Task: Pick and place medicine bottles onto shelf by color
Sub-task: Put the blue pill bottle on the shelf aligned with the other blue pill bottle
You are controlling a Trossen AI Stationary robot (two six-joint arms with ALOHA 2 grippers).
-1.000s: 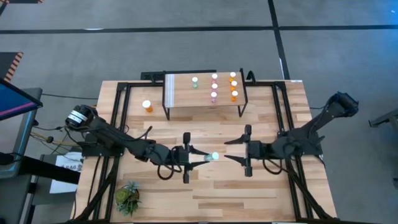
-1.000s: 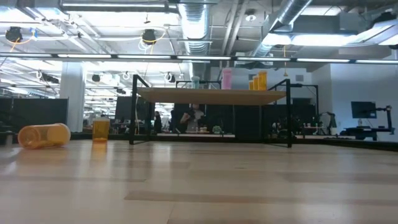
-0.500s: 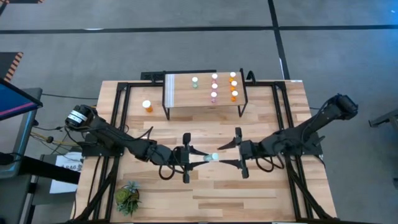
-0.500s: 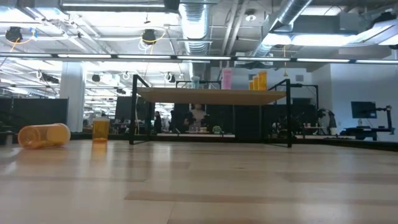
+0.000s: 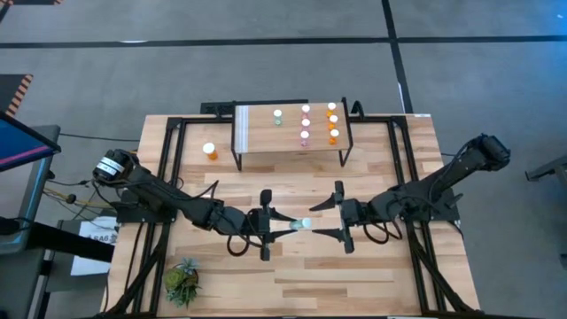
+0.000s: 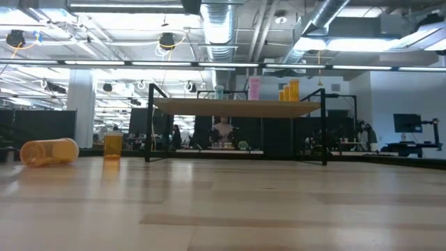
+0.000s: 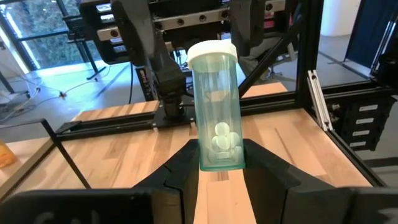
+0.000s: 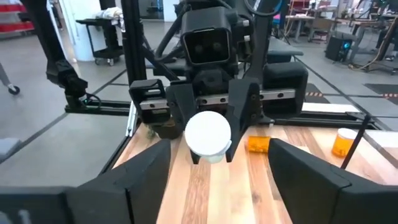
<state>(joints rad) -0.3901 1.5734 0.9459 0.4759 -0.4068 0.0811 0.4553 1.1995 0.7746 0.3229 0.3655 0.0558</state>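
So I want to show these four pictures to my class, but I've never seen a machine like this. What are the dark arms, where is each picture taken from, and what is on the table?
These are two dark robot arms at a light wooden table. One picture looks straight down, one looks level across the tabletop, and one comes from a camera on each arm's wrist.

The left tool is closed on a translucent teal-green pill bottle with a white cap, holding it out toward the other arm. The right tool is open, its fingers on either side of the cap, not gripping.

Behind them stands a small raised light-wood shelf on black legs carrying one teal-green, three pink and three orange bottles. An orange bottle stands on the table beside the shelf, and a small green spiky plant sits at the near left corner.
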